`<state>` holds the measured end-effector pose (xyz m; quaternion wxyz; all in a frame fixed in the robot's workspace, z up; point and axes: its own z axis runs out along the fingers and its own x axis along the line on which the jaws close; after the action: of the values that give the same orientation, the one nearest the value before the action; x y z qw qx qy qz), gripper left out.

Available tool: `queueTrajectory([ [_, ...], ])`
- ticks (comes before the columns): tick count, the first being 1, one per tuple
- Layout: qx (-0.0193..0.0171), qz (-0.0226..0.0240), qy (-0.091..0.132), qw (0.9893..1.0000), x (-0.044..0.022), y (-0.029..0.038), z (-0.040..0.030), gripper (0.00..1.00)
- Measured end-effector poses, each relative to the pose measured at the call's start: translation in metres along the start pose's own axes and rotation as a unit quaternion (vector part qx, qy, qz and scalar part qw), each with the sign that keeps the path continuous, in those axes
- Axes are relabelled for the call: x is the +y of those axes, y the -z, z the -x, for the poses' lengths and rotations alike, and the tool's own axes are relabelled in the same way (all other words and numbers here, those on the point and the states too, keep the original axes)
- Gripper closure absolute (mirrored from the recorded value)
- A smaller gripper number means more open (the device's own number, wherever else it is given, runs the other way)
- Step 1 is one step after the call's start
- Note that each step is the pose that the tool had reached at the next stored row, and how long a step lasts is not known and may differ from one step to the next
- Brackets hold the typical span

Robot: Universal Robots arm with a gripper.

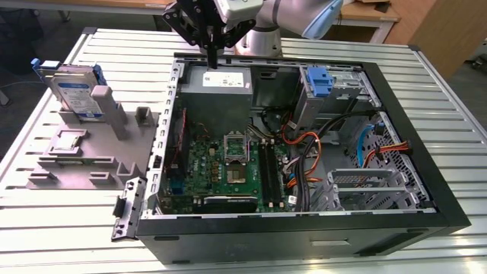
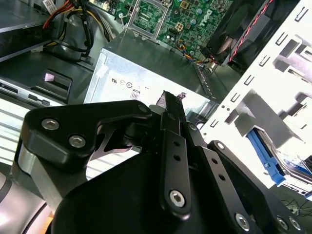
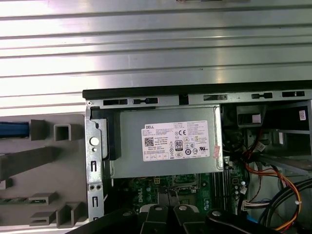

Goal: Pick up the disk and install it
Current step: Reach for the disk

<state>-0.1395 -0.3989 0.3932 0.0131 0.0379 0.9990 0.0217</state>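
Hovering above one power supply [image 1: 216,80], one gripper [image 1: 213,64] is closed, empty; one disk [image 1: 76,91] stands apart.

I see a white printed sticker [image 3: 178,140] on the grey metal box [image 3: 165,168], with a code square and round marks. The disk [image 1: 76,90] carries a white-and-blue label [image 1: 79,98]. I can't read the fine print.

Open computer case [image 1: 304,235] on a slatted table [image 1: 450,108] — grey power supply [image 1: 216,96] just beside the green motherboard [image 1: 222,171].
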Motion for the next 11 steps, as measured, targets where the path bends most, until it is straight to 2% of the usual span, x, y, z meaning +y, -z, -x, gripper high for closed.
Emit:
queueTrajectory([
  [11,0.0,0.0,0.0,1.0,-0.0003,0.0001,-0.0039,0.9],
])
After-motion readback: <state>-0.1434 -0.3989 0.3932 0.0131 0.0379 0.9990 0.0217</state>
